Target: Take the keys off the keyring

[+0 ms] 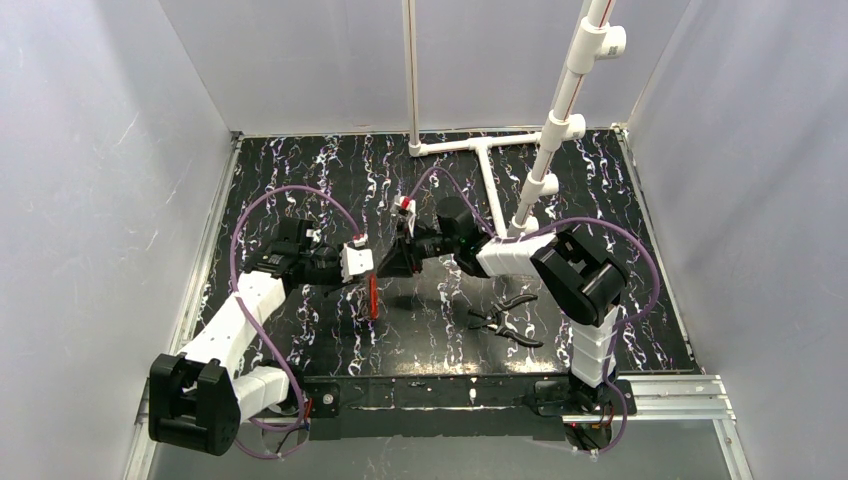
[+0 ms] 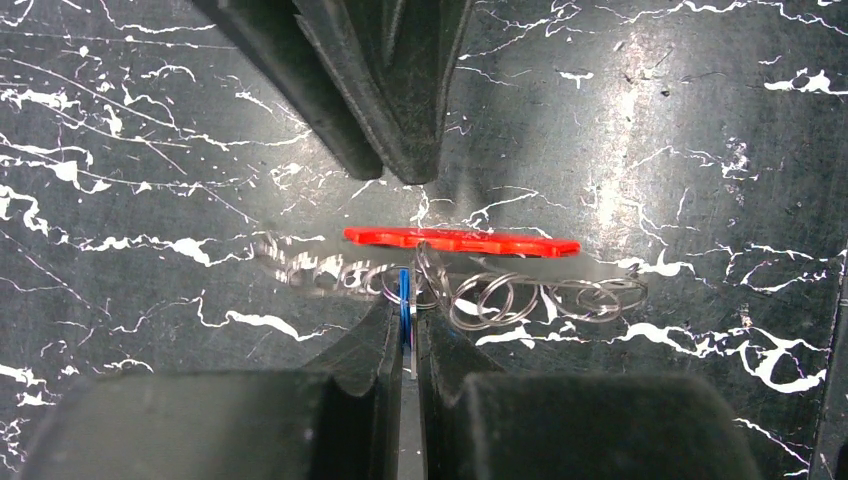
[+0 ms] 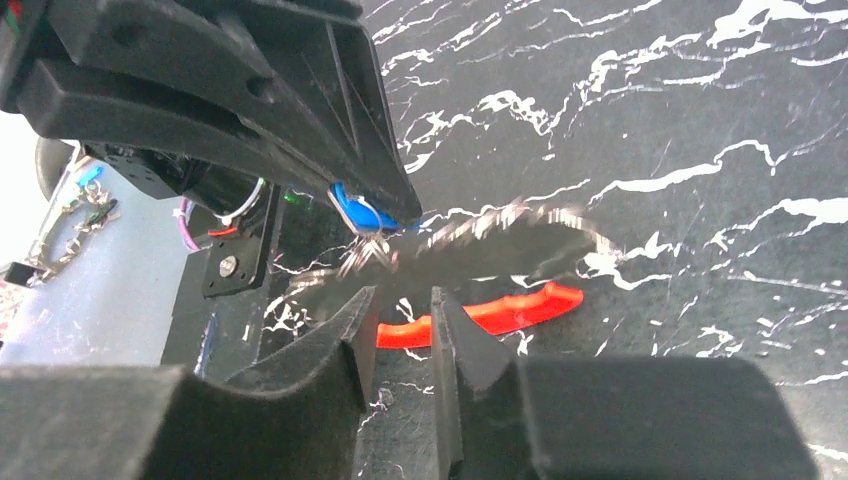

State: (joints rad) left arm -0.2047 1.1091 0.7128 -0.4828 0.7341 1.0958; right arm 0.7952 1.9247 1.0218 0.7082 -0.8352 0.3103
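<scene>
My left gripper [image 1: 366, 270] [image 2: 405, 312] is shut on the small blue-headed key [image 2: 404, 298]. The other silvery keys [image 2: 300, 268] and their split rings [image 2: 500, 298] hang blurred beside it. The slim red keyring [image 2: 460, 240] [image 1: 373, 297] hangs with the bunch, just above the table. My right gripper [image 1: 393, 264] [image 3: 403, 300] faces the left one with its jaws a narrow gap apart and nothing between them. The keyring [image 3: 500, 312] lies just beyond its tips. The blurred keys [image 3: 480, 245] show above it, next to the left gripper's fingers [image 3: 380, 190].
Black-handled pliers [image 1: 505, 320] lie on the black marbled table [image 1: 300, 180] to the right of the grippers. A white pipe frame [image 1: 480, 150] stands at the back with a slanted pole [image 1: 565, 110]. Grey walls close in the left, back and right.
</scene>
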